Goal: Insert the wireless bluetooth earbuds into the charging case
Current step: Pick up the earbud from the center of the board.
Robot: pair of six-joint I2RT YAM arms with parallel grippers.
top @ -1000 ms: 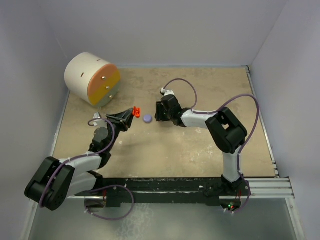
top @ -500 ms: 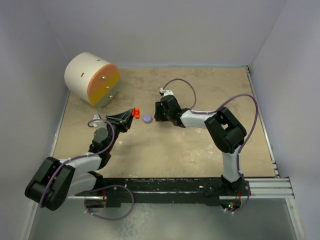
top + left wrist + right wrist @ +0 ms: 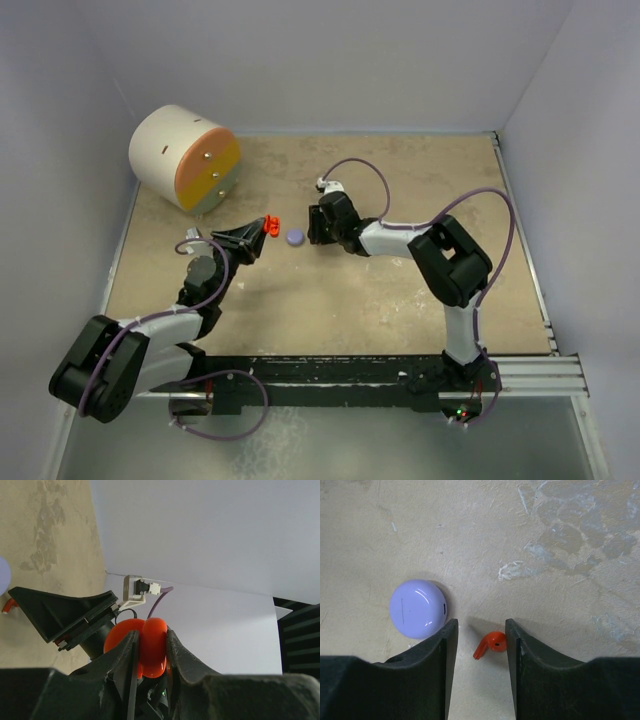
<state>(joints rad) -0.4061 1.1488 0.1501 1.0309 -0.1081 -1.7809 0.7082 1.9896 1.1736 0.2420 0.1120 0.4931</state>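
With the left gripper (image 3: 151, 636) clamped on the red charging case (image 3: 151, 655) and the right gripper (image 3: 481, 630) open, empty, astride the red earbud (image 3: 491, 642) lying off-centre between its fingers (image 3: 440, 652), closure may make one pad strike first and flick the earbud out.

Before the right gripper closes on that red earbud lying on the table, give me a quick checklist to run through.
1. Red earbud lies between the fingers of the right gripper: ok.
2. Right jaws stand apart, touching nothing: ok.
3. Lavender case sits outside the gap, beside one finger: ok.
4. Left gripper is clamped on the red case, raised off the table: ok.
5. Red case is open and turned to receive the earbud: cannot tell.
6. Right fingers are low enough to catch the earbud: cannot tell.
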